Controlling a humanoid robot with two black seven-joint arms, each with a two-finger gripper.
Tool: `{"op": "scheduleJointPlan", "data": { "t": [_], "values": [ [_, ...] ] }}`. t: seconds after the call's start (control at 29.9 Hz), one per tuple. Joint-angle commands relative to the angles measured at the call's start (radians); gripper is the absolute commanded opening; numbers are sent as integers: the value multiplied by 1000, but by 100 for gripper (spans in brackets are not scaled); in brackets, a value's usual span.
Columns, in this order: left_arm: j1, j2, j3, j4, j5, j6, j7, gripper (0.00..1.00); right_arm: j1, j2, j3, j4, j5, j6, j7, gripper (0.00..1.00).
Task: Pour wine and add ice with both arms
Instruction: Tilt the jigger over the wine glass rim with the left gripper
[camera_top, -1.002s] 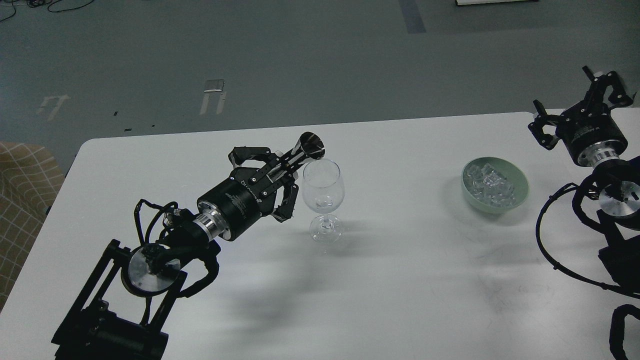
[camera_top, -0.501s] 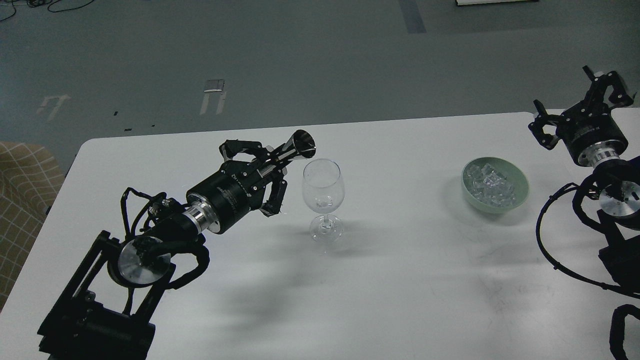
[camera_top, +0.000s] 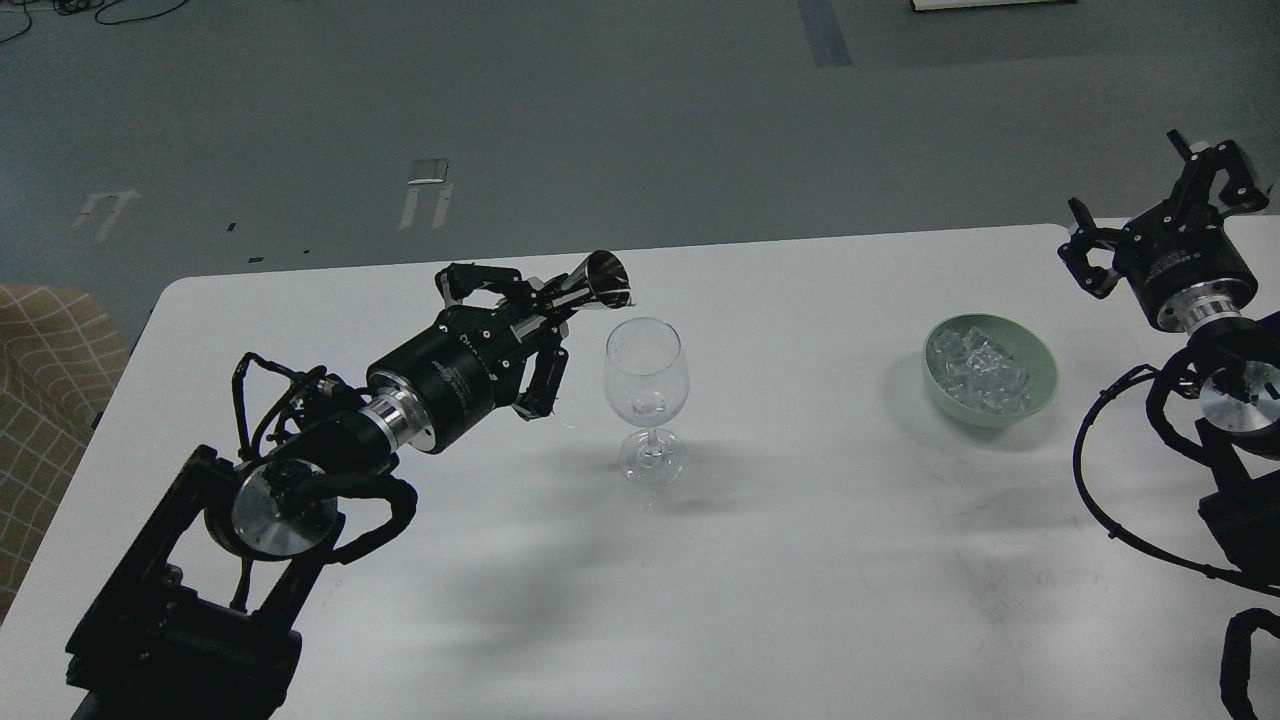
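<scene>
While our left hand (camera_top: 530, 320) pinches a small metal jigger (camera_top: 590, 283) by its narrow waist, the jigger lies nearly on its side, its open mouth turned toward the wine glass (camera_top: 646, 398) and sitting just up and to the left of the glass rim, apart from it. We take the wine to be whatever faint trace sits low in the glass bowl; it is too clear to make out with any certainty. The glass stands upright on the white worktop (camera_top: 800, 560), and we use it as our landmark.

To the right of the glass, well apart from it, sits the pale green bowl (camera_top: 1040, 385) with the ice (camera_top: 978, 368) heaped inside as glassy cubes. Further right of the bowl, and a little beyond it, our right hand (camera_top: 1160, 225) hangs above the worktop edge with its fingers spread and nothing between them.

We judge the pouring to be at or near its end, so the coming move turns on the ice. The bowl lies down and to the left of the right hand, and that hand is clearly the nearer one; the left hand is on the far side of the glass. The cubes have no useful long axis, so a straight descent into the heap should serve, then a carry leftward to the glass mouth.
</scene>
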Motion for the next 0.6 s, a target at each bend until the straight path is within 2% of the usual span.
{"op": "scheduleJointPlan", "data": {
  "t": [0.0,0.57],
  "values": [
    [-1,3,3,-2,10,0,2,11,0,0,0,-2,0,0,0,100],
    [-24,66,17,-1,75,-48,6,11,0,-1,0,0,0,0,0,100]
  ]
}}
